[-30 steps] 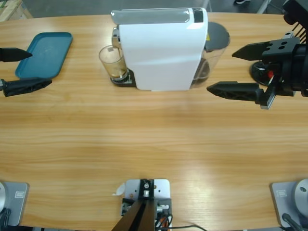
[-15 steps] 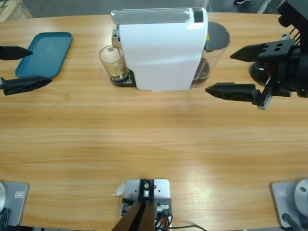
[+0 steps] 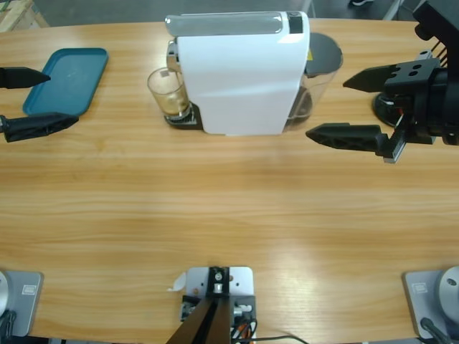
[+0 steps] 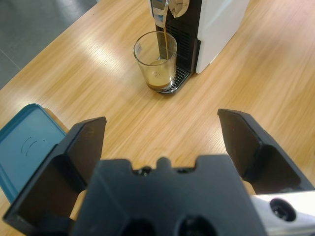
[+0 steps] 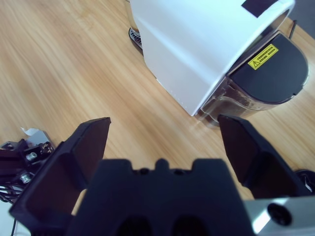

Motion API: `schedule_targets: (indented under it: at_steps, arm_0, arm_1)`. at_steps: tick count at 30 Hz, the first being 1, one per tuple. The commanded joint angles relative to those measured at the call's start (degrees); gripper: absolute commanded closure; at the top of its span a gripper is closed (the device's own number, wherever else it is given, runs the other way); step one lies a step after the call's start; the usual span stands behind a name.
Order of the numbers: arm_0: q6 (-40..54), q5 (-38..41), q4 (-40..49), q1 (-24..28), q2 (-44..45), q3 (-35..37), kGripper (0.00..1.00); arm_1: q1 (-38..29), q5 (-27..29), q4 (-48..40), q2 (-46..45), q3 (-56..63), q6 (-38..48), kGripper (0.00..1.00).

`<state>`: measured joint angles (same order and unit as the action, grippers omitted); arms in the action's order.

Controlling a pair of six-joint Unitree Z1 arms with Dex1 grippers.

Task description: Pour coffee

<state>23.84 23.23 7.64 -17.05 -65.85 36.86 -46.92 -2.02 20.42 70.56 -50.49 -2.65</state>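
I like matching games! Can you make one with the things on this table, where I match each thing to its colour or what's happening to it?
Things:
1. tray
2. glass
3. coffee machine
4. left gripper

Descriptions:
A. white, with a yellow warning sticker
B. teal, flat on the table
C. black jaws open, holding nothing
D. clear, coffee streaming into it

Pairs: 1-B, 2-D, 3-A, 4-C

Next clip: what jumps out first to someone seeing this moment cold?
The white coffee machine at the table's far edge dominates, with a thin brown stream of coffee running into the clear glass tumbler on its drip tray. The left gripper and right gripper wait wide open on either side, holding nothing. A teal tray lies by the left gripper.
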Motion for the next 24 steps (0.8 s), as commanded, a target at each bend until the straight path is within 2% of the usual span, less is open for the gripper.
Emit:
schedule_targets:
  at_steps: [1, 24]
  arm_0:
    - [0.8, 1.2, -0.5, -0.3, -1.0, -1.8, 0.004]
    - [0.9, 1.2, -0.5, -0.4, -1.9, -1.7, 0.004]
  arm_1:
    - [-0.5, 1.1, -0.6, 1.3, 0.6, -0.1, 0.000]
    - [-0.5, 0.5, -0.3, 1.5, 0.7, 0.0, 0.000]
